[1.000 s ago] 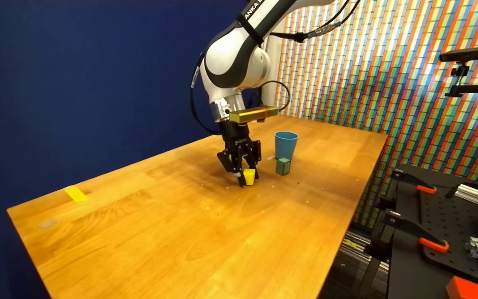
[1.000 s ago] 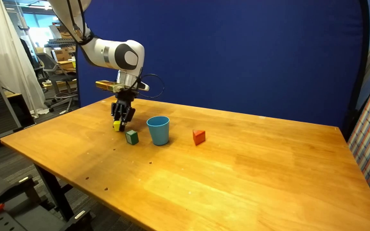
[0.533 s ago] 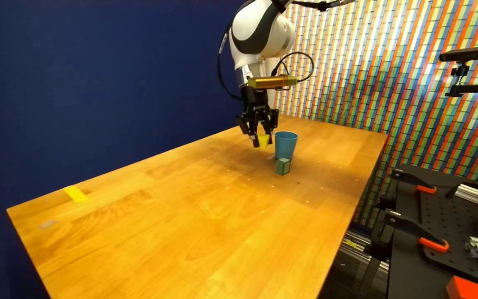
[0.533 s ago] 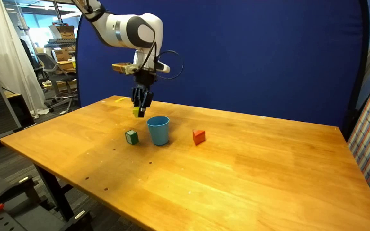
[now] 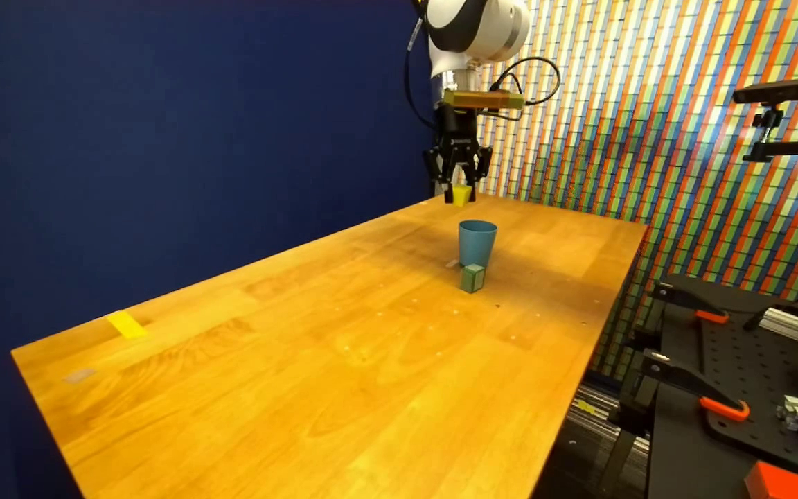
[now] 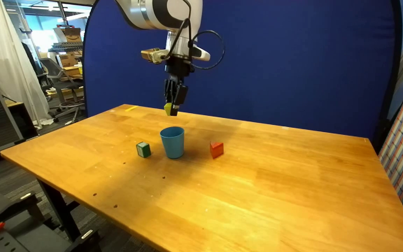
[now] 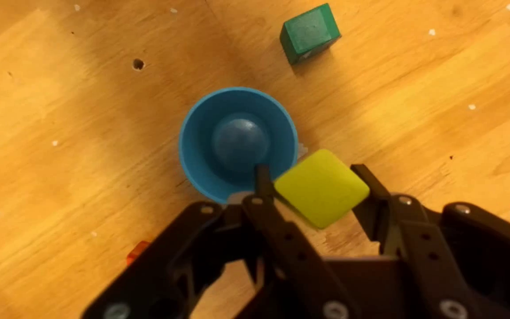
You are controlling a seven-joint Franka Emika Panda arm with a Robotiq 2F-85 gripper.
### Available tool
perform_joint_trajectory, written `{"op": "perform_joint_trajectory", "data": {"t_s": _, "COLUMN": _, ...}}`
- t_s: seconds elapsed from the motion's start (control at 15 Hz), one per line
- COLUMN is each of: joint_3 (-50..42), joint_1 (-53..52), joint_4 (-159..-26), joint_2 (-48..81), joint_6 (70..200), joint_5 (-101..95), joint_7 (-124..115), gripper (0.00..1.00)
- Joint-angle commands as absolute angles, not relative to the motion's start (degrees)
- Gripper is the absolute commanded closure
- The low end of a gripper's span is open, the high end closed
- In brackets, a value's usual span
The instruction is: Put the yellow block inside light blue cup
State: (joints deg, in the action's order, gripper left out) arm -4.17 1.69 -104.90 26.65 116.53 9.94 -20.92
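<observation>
The yellow block (image 5: 462, 195) is held between the two fingertips of my gripper (image 5: 460, 198), raised well above the table. It also shows in an exterior view (image 6: 167, 109) and in the wrist view (image 7: 322, 188), turned with its corners toward the fingers. The light blue cup (image 6: 172, 144) stands upright on the table below my gripper. In the wrist view the cup (image 7: 198, 146) is left of and above the block, and its inside looks empty. The left fingertip and the block's left corner overlap the cup's rim there. The block is higher than the rim in both exterior views.
A green block (image 6: 143, 149) sits close beside the cup, also in the wrist view (image 7: 309, 33). A red-orange block (image 6: 217, 149) is on the cup's other side. A flat yellow tape strip (image 5: 127, 324) lies near the table's edge.
My gripper has lifted the yellow block off the table and carried it up and over toward the cup. The cup and the green and red-orange blocks have not moved.
</observation>
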Motion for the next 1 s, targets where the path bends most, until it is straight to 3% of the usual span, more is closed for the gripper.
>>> {"op": "perform_joint_trajectory", "data": {"t_s": 0.0, "joint_3": -4.66, "joint_1": 3.61, "joint_4": -106.91, "joint_2": 26.00, "joint_6": 117.71, "joint_5": 13.28, "joint_7": -20.81, "gripper": 0.78}}
{"op": "perform_joint_trajectory", "data": {"t_s": 0.13, "joint_3": -4.79, "joint_1": 4.59, "joint_4": -107.45, "joint_2": 26.13, "joint_6": 117.69, "joint_5": 14.46, "joint_7": -20.19, "gripper": 0.78}}
{"op": "perform_joint_trajectory", "data": {"t_s": 0.2, "joint_3": -4.88, "joint_1": 4.87, "joint_4": -107.65, "joint_2": 26.15, "joint_6": 117.62, "joint_5": 14.83, "joint_7": -20.23, "gripper": 0.28}}
{"op": "perform_joint_trajectory", "data": {"t_s": 0.33, "joint_3": -4.79, "joint_1": 5.59, "joint_4": -108.00, "joint_2": 26.02, "joint_6": 117.32, "joint_5": 15.86, "joint_7": -19.52, "gripper": 0.21}}
{"op": "perform_joint_trajectory", "data": {"t_s": 0.47, "joint_3": -4.68, "joint_1": 6.09, "joint_4": -108.46, "joint_2": 25.73, "joint_6": 117.21, "joint_5": 16.81, "joint_7": -18.84, "gripper": 0.05}}
{"op": "perform_joint_trajectory", "data": {"t_s": 0.53, "joint_3": -4.55, "joint_1": 6.33, "joint_4": -108.66, "joint_2": 25.55, "joint_6": 117.11, "joint_5": 17.28, "joint_7": -18.11, "gripper": 0.01}}
{"op": "perform_joint_trajectory", "data": {"t_s": 0.93, "joint_3": -5.02, "joint_1": 5.49, "joint_4": -107.46, "joint_2": 27.16, "joint_6": 116.23, "joint_5": 16.24, "joint_7": -18.47, "gripper": 0.00}}
